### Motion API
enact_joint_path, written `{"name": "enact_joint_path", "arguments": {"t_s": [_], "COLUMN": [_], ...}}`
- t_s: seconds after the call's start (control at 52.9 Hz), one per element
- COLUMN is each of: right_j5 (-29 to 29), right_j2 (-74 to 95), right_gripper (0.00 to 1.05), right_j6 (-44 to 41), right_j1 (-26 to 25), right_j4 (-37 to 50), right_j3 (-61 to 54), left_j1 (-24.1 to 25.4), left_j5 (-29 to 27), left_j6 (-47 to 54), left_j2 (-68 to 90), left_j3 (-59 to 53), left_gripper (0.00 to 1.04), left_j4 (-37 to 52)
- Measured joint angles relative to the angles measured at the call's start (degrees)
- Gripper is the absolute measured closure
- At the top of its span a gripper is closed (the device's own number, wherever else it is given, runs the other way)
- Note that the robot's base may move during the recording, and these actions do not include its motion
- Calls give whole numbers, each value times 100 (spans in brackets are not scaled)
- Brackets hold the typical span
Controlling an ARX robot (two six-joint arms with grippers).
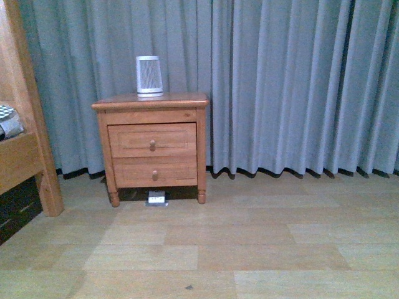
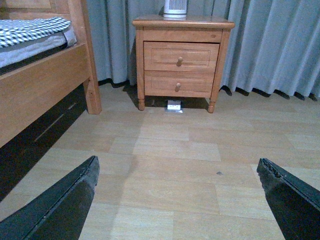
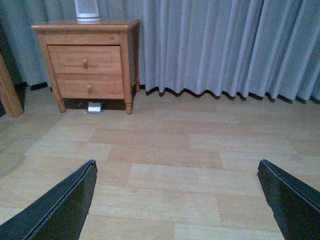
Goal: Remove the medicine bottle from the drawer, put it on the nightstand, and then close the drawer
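The orange-brown nightstand point(image 1: 151, 101) stands against the curtain left of centre; it also shows in the left wrist view point(image 2: 183, 22) and the right wrist view point(image 3: 85, 25). Its upper drawer point(image 1: 152, 140) is shut, as seen too in the left wrist view point(image 2: 180, 56) and the right wrist view point(image 3: 85, 59). The medicine bottle is hidden. My left gripper point(image 2: 177, 172) is open and empty over the floor, far from the nightstand. My right gripper point(image 3: 176, 172) is open and empty, also far back. Neither arm shows in the front view.
A tall white ribbed device point(image 1: 149, 76) stands on the nightstand top. The lower drawer point(image 1: 154, 172) is shut. A wooden bed frame point(image 1: 25, 149) with checked bedding point(image 2: 30, 31) is at the left. A small white item point(image 1: 156, 199) lies under the nightstand. Grey curtain point(image 1: 293, 81) behind.
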State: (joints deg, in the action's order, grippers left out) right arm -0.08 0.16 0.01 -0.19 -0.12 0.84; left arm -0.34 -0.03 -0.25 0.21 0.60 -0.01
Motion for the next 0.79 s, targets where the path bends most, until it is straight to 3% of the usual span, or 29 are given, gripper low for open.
{"name": "enact_joint_path", "arguments": {"t_s": [0.793], "right_j5": [0], "right_j2": [0], "right_gripper": [7], "right_j6": [0], "right_j1": [0], "right_j4": [0], "right_j3": [0], "left_j1": [0], "left_j5": [0], "left_j6": [0], "left_j2": [0], "left_j3": [0], "left_gripper": [7], "left_j4": [0]}}
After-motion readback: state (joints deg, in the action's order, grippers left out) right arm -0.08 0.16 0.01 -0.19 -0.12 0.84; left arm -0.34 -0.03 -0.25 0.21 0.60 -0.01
